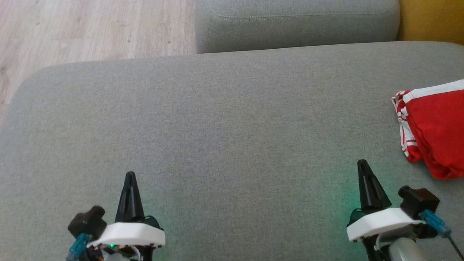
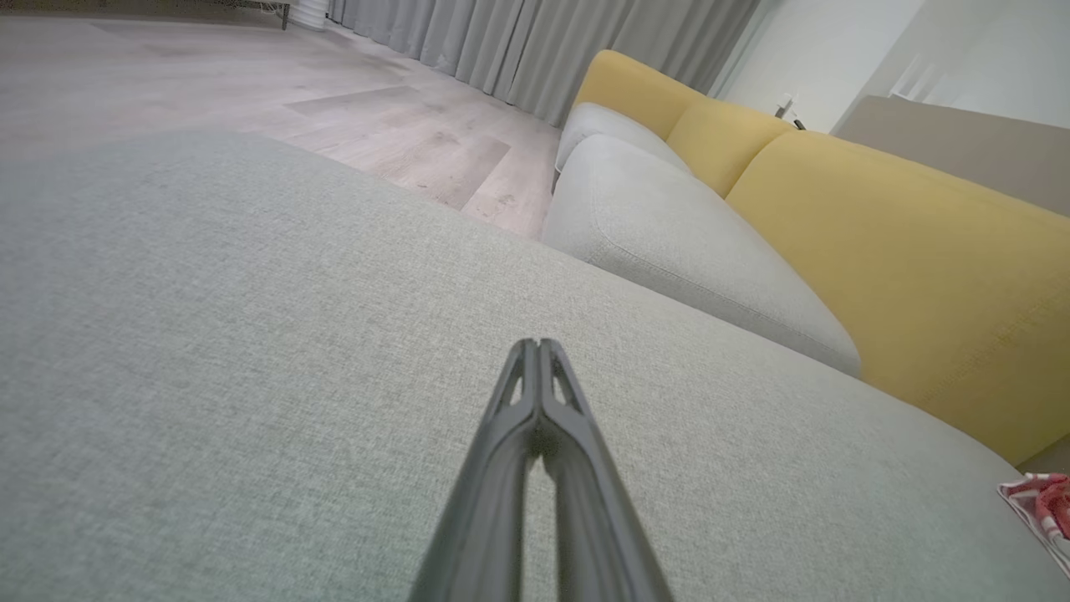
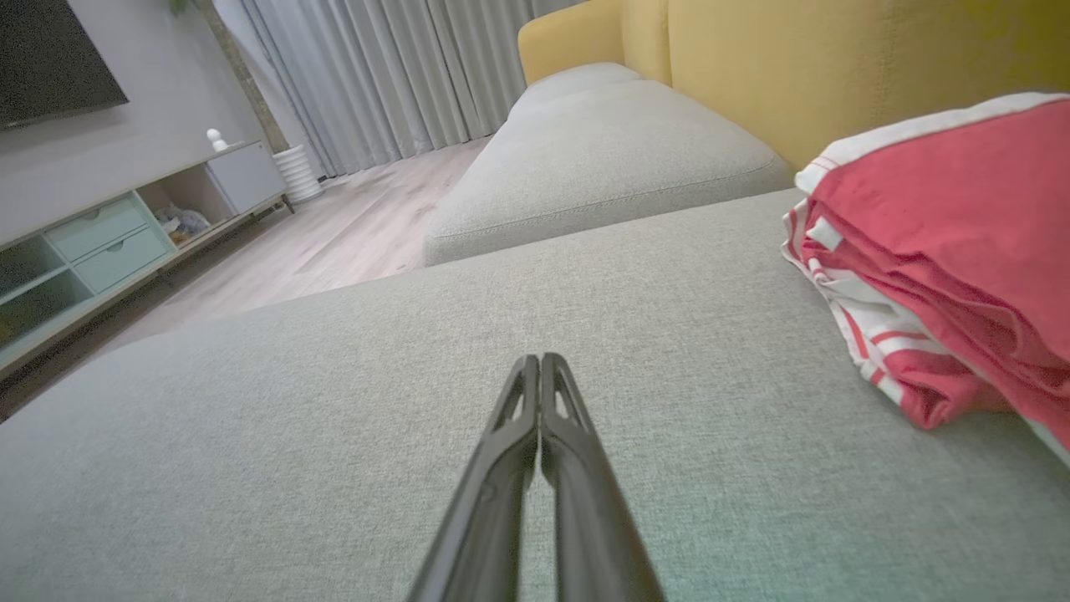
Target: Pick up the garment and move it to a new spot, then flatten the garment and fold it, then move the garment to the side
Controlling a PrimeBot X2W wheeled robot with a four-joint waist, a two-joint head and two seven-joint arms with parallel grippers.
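Note:
A red garment (image 1: 436, 125) with white striped trim lies folded at the right edge of the grey sofa seat (image 1: 224, 119); part of it runs off the frame. It fills the right side of the right wrist view, garment (image 3: 945, 259), and a corner of the garment (image 2: 1041, 506) peeks in at the left wrist view's right edge. My right gripper (image 1: 362, 165) rests low at the front right, shut and empty, a short way left of the cloth. My left gripper (image 1: 130, 175) sits at the front left, shut with nothing held. Their tips meet at right gripper (image 3: 540, 361) and left gripper (image 2: 539, 344).
A second grey cushion (image 1: 297, 21) lies beyond the seat, with yellow backrests (image 3: 836, 58) on the right. Wooden floor (image 1: 90, 29) is at the far left, past the seat's rounded edge. A TV cabinet (image 3: 109, 242) and curtains (image 3: 376, 75) stand across the room.

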